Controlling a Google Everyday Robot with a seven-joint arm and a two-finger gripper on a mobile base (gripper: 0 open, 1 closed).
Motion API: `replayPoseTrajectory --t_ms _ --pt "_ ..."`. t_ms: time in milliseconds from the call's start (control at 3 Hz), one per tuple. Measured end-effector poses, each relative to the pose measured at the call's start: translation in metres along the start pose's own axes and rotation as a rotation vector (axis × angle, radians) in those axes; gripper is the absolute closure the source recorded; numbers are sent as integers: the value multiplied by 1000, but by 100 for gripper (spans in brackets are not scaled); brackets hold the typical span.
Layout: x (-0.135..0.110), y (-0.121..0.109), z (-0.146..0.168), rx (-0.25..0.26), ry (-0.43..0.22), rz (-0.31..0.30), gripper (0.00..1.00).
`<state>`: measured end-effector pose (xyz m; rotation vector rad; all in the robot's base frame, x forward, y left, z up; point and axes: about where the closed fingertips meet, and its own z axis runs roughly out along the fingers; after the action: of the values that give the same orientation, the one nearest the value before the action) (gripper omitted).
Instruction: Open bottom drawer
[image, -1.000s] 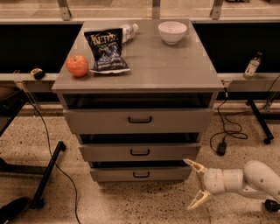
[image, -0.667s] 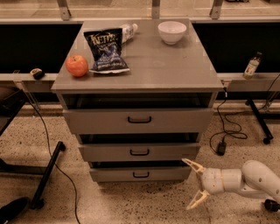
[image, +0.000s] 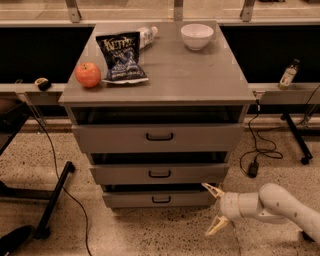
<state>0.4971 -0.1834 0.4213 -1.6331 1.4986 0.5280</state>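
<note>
The bottom drawer (image: 161, 199) is the slimmest grey front of the three, low on the cabinet, with a small black bar handle (image: 161, 200). It sits nearly closed, a dark gap showing above it. My gripper (image: 214, 210) is near the floor at the drawer's right end, to the right of the handle, fingers spread open and empty. Its upper fingertip (image: 207, 187) lies by the drawer's top right corner; the lower one (image: 212, 231) hangs over the floor. The white arm (image: 280, 205) comes in from the right.
On the cabinet top (image: 200, 75) lie an apple (image: 87, 74), a chip bag (image: 120, 56), a bottle (image: 146, 35) and a white bowl (image: 196, 36). Middle drawer (image: 160, 173) and top drawer (image: 159, 137) above. Cables (image: 255, 155) on the floor at right, a black stand leg (image: 55, 192) at left.
The gripper has shifted slightly left and down toward the bottom drawer's right end. The drawers have not moved.
</note>
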Motion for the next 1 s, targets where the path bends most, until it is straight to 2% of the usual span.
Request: replayPoseTrajectory --t_ms 333,1000 --pt "23 -6 33 -50 21 -104 0" --pt "24 -7 39 -62 37 -111 0"
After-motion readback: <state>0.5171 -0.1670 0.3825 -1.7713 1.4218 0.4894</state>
